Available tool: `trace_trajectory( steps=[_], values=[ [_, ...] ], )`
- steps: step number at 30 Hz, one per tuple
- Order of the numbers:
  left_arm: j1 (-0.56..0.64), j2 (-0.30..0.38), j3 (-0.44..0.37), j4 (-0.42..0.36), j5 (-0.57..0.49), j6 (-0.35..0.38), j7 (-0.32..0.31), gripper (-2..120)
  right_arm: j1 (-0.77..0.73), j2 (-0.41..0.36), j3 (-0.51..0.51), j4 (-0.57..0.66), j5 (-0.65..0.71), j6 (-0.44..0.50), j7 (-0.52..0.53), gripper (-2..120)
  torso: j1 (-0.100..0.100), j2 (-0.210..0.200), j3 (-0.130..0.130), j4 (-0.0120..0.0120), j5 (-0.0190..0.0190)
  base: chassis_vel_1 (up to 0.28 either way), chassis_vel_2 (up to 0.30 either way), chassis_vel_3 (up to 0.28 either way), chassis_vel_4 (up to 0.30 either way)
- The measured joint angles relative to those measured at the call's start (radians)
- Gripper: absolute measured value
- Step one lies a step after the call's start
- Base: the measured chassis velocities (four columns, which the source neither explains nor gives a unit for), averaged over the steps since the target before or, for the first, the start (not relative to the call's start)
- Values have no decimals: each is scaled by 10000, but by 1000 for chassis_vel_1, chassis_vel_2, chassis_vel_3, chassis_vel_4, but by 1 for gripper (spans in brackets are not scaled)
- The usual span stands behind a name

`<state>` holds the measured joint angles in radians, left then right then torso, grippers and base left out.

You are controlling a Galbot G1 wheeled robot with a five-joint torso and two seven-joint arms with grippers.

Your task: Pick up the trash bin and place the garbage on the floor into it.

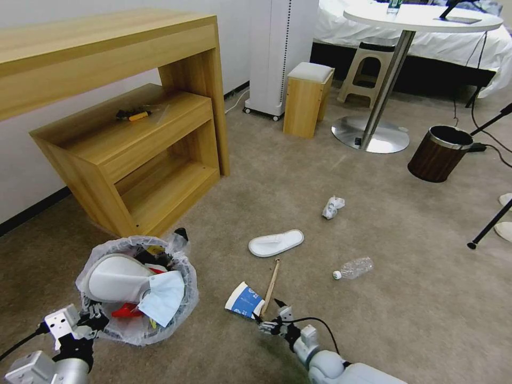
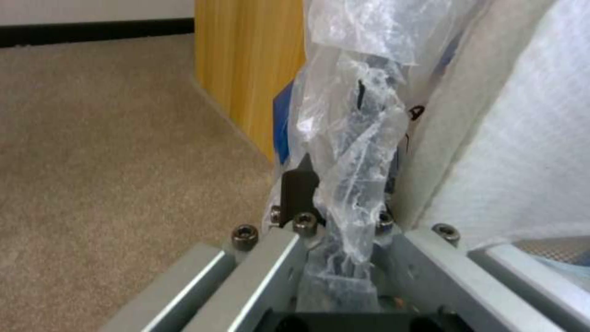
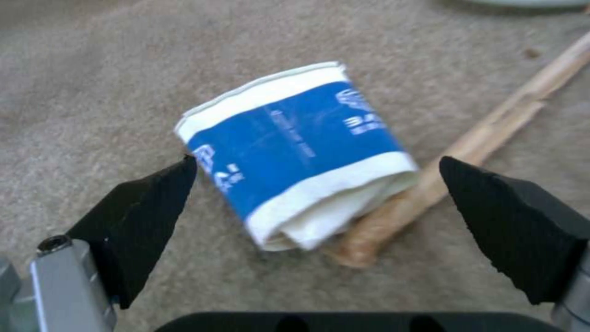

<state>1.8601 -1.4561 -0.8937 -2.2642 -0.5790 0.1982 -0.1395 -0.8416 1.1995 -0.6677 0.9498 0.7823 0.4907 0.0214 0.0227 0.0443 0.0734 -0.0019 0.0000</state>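
The trash bin (image 1: 137,288), lined with a crinkly white bag (image 2: 350,138), stands on the floor (image 1: 298,176) at the lower left, holding a white slipper, a pale mask and red wrappers. My left gripper (image 1: 92,317) (image 2: 335,221) is shut on its near rim and bag. My right gripper (image 1: 269,316) (image 3: 318,160) is open just above the carpet, its fingers either side of the crushed blue-white paper cup (image 1: 244,300) (image 3: 295,152). A wooden stick (image 1: 270,287) (image 3: 492,138) lies against the cup. More garbage lies beyond: a white slipper (image 1: 276,242), a clear bottle (image 1: 354,268) and a white wad (image 1: 333,207).
A wooden desk with shelves (image 1: 133,133) stands close behind the trash bin. Farther back are a small stool (image 1: 306,98), a round table's metal base (image 1: 370,136) and a brown wood-look bin (image 1: 440,153). A black tripod leg (image 1: 488,226) reaches in at right.
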Motion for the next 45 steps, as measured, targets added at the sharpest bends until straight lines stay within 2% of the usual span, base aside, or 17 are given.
trace_trajectory(
  steps=[5,16,22,33,45],
  values=[
    [81,36,-18,-183,-56,6,-32,0,-36,363,-20,-262,93,-59,11,100,0,0,0,0,2,0,0,0,0],
    [202,23,18,-364,-46,11,-53,0,-190,453,211,-368,279,-171,127,100,0,1,-2,1,-9,0,0,0,0],
    [266,-10,39,-458,6,13,-42,0,-158,550,304,-665,206,-128,82,100,0,1,-1,0,1,0,0,0,0],
    [321,-88,105,-590,75,-14,13,0,-216,653,473,-775,190,-110,81,100,0,1,-2,1,-5,0,0,0,0],
    [327,-121,139,-593,154,-84,41,0,-219,712,483,-569,99,-141,231,99,0,1,-1,0,-4,0,0,0,0]
  ],
)
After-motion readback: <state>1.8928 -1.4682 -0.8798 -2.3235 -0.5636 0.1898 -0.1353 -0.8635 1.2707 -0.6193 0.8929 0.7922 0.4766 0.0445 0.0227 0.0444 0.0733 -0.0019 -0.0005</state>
